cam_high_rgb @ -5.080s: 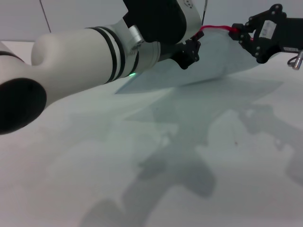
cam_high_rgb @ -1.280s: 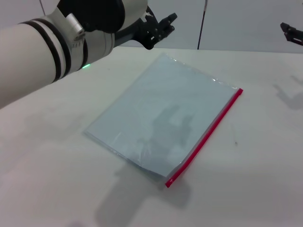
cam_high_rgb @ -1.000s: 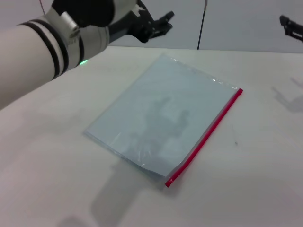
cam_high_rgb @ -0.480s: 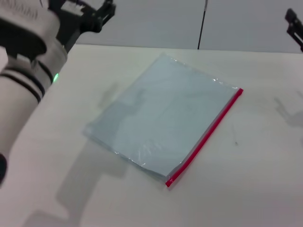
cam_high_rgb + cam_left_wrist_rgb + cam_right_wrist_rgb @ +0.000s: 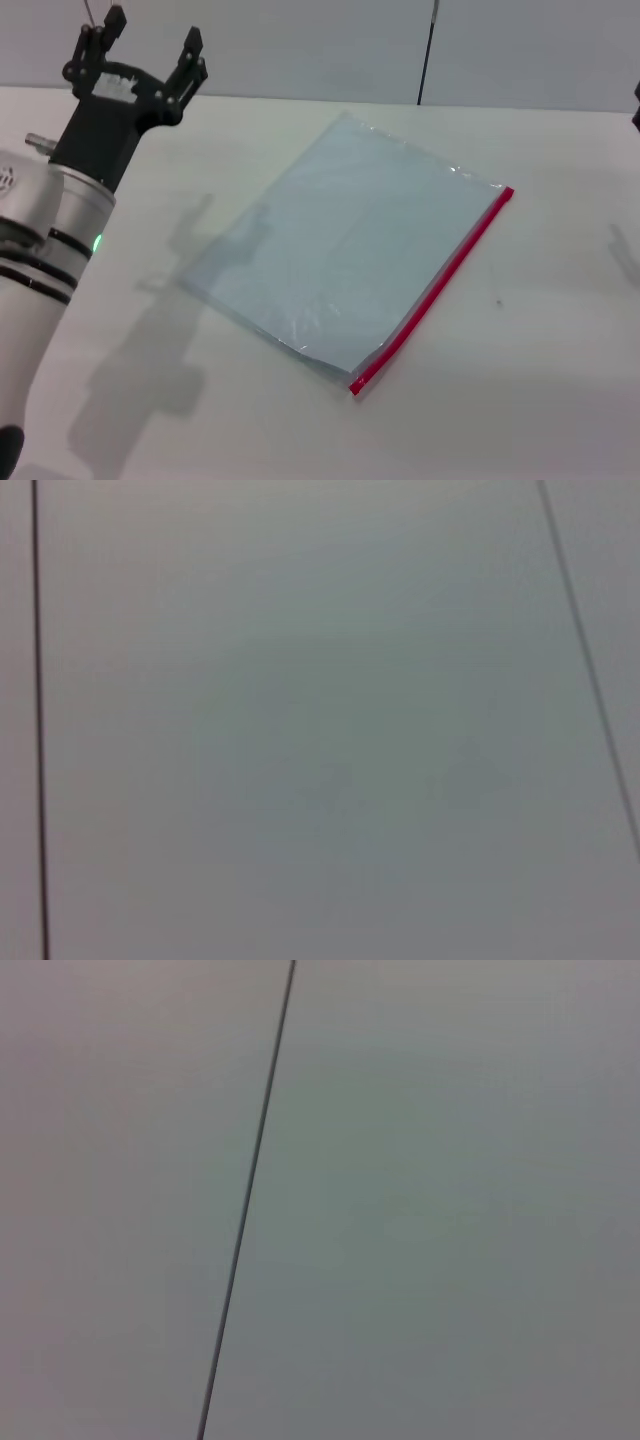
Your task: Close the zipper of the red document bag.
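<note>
Pale blue-grey red document bag (image 5: 350, 260) lies flat on white table (image 5: 520, 400), skewed diagonally, well apart from both arms. Zipper (image 5: 435, 290) runs along edge on robot's right side. Left gripper (image 5: 148, 52) raised near table's far left, fingers (image 5: 190, 50) spread wide, pointing forward, holding nothing. Right gripper barely a dark sliver at right edge, can't tell its state. No readable writing. Wrist views only show blank wall.

I see the red document bag (image 5: 345, 255) lying flat mid-counter (image 5: 520, 400), its zipper (image 5: 433, 289) along the right edge. My left gripper (image 5: 148, 55) hangs far left, well apart.
</note>
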